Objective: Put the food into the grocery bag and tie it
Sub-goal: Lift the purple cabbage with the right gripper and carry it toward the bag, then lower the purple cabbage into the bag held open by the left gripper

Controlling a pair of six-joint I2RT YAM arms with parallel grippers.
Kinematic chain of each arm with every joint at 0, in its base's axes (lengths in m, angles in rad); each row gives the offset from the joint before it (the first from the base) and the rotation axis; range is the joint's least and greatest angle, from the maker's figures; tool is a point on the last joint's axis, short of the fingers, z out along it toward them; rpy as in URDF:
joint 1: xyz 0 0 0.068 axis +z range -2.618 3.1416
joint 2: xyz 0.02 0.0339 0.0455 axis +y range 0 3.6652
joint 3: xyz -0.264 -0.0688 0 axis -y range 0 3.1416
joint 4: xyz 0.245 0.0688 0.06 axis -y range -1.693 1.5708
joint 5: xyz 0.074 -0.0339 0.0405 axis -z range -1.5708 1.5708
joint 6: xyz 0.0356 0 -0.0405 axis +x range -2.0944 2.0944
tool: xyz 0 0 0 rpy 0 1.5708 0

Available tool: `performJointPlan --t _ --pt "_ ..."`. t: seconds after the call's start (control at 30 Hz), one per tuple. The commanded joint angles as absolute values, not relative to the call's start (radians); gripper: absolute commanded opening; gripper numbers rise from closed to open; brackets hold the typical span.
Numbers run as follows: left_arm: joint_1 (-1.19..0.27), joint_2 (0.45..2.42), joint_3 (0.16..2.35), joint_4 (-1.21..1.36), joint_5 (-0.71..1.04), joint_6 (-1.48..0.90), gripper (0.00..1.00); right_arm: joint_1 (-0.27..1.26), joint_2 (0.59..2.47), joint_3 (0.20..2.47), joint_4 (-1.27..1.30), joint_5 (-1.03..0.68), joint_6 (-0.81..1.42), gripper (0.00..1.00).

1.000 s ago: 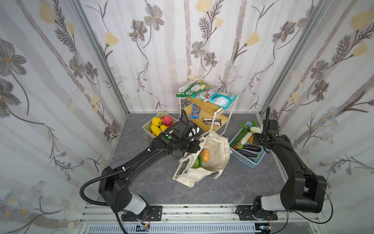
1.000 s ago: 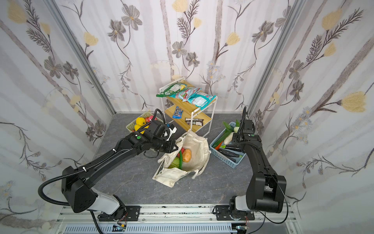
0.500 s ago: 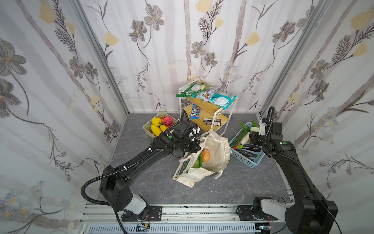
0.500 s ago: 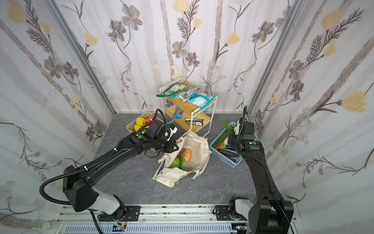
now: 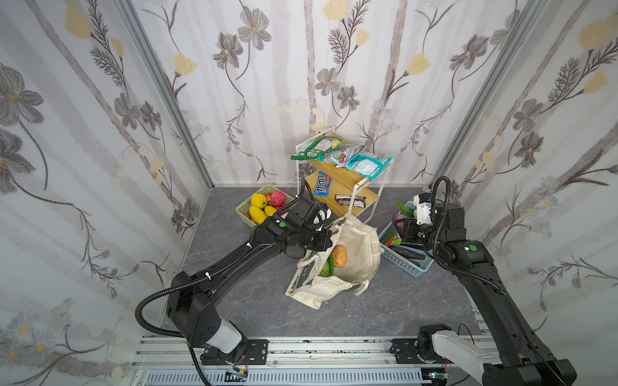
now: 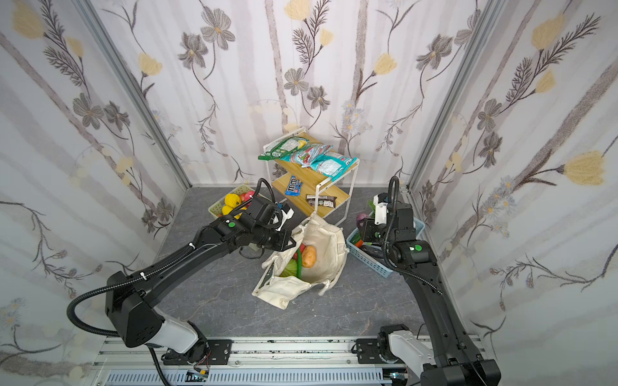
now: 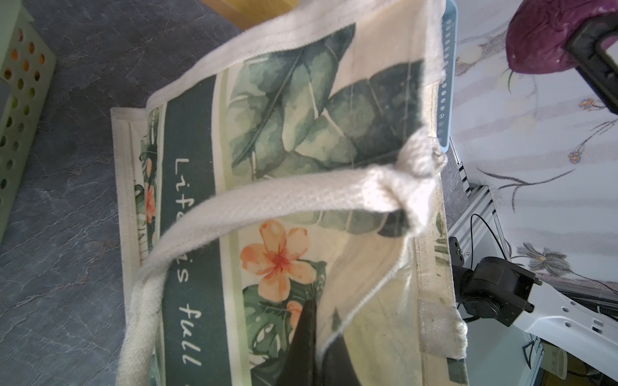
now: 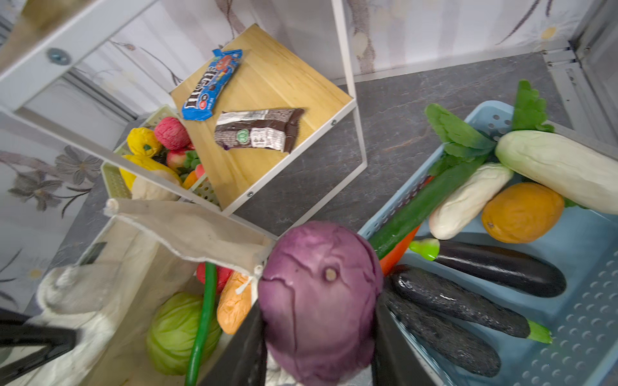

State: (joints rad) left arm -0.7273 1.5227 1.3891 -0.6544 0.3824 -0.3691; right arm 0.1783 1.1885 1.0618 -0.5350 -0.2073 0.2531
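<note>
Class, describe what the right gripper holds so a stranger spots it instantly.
Find the light blue plastic basket on the right. Between it and the cream canvas bag, the right gripper holds a purple cabbage: round, unlike the long dark aubergines.

Cream grocery bag [image 7: 374,43]: green leaves, orange flowers, dark green band lettered white; purple cabbage [image 8: 317,300]; light blue basket [image 8: 585,317] right, pale green basket [image 7: 23,110] far left

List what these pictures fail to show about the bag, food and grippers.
Grocery bag bottom: both top views, cloth walls hide what lies deepest.
Purple cabbage: top views, right gripper covers most.
Left gripper jaws: left wrist view, bottom edge cuts them off.
Green basket: top views, left arm hides part.
</note>
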Motion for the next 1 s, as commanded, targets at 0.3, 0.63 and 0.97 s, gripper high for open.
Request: performJointPlan --t 0.3,0.63,0.97 --pt "-0.727 1.537 1.407 -0.666 0.390 -0.370 0.00 0.387 1.151 1.060 -0.492 -0.246 0.342 0.42" --pt "-0.727 1.533 1.408 -0.665 0.387 -0.374 0.00 0.562 1.257 1.008 -0.367 -0.233 0.410 0.42" --pt "-0.729 1.520 1.410 -0.666 0.384 -0.374 0.00 0.643 1.399 0.972 -0.220 -0.242 0.479 0.42"
